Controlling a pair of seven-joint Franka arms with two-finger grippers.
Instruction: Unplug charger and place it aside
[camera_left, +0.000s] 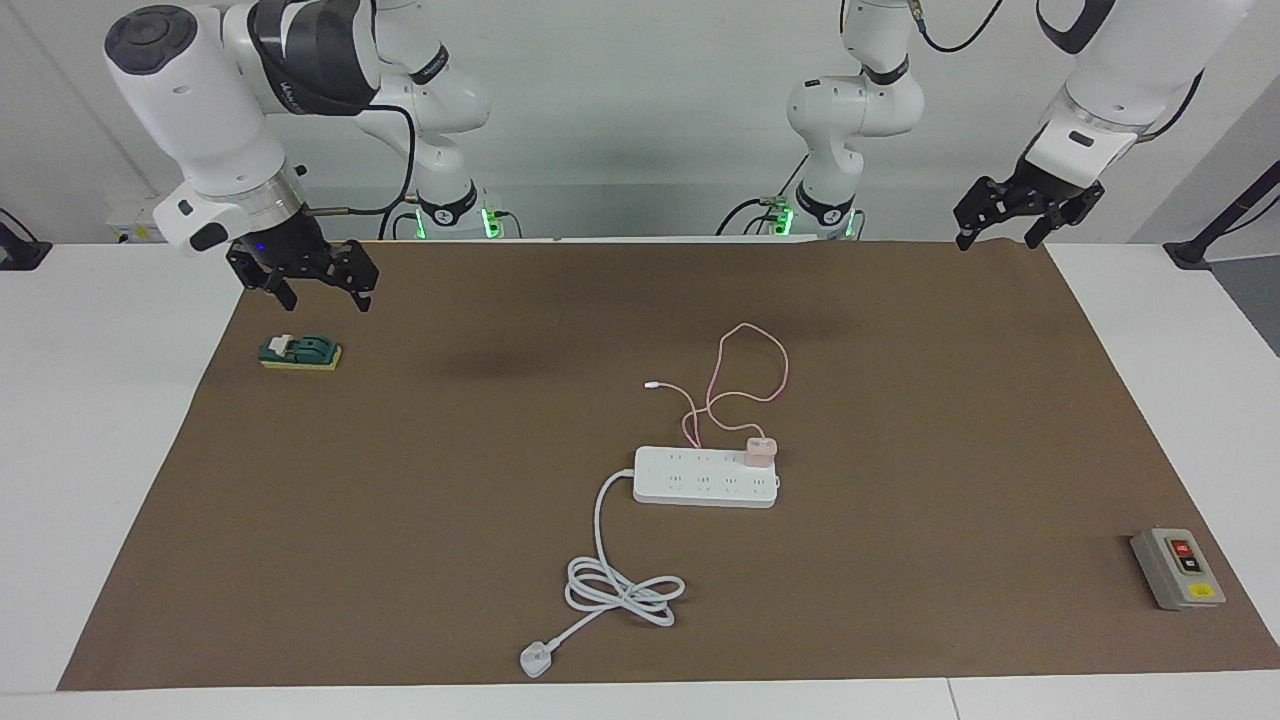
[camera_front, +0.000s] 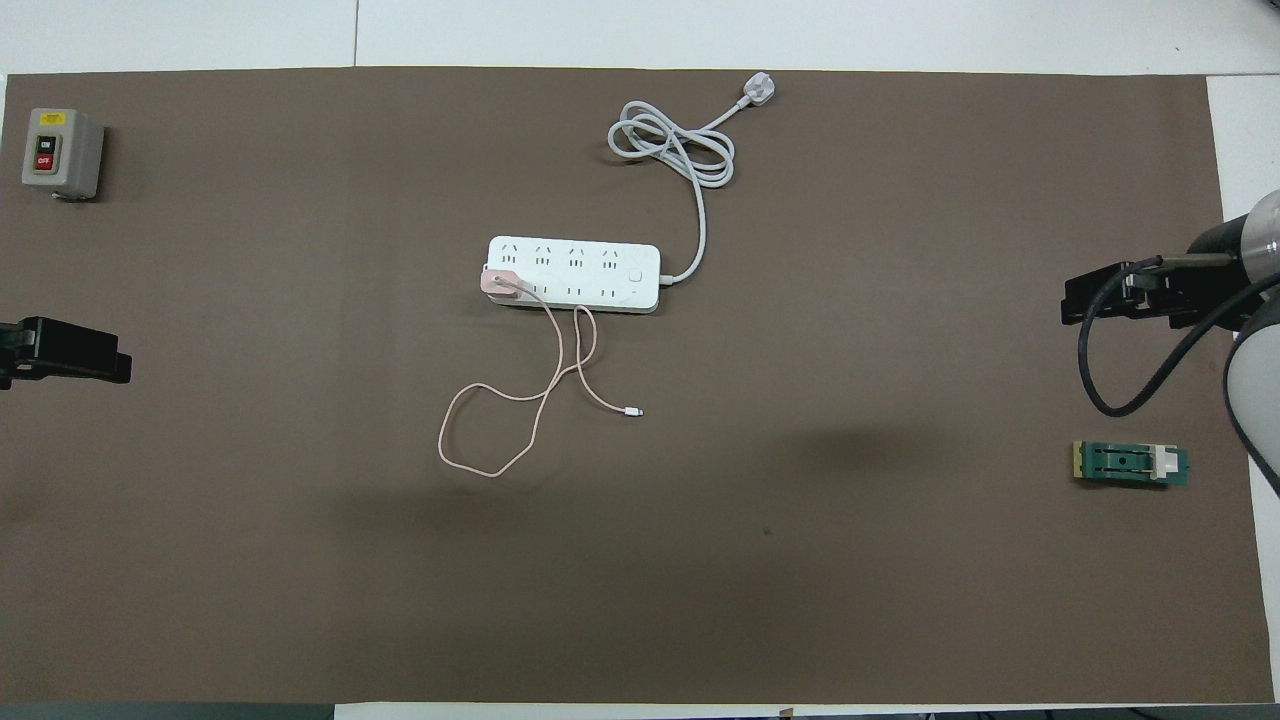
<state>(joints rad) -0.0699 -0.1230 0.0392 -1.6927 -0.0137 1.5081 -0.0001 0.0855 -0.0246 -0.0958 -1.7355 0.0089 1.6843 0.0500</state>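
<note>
Brown mat (camera_left: 400, 520) covering the table. Right gripper (camera_left: 318, 290) raised over the mat's corner at the right arm's end, fingers apart, empty, to one side of a green block (camera_left: 300, 352). Left gripper (camera_left: 1000, 232) raised over the mat's edge at the left arm's end, fingers apart, empty. Strip (camera_left: 705, 477) at mid-table, long axis running between the two ends. Charger (camera_left: 760, 451) seated upright in the strip's end socket toward the left arm, prongs hidden, cable (camera_left: 745, 365) looping toward the robots. Judgement: left gripper is nearer; extraction goes straight up.
</note>
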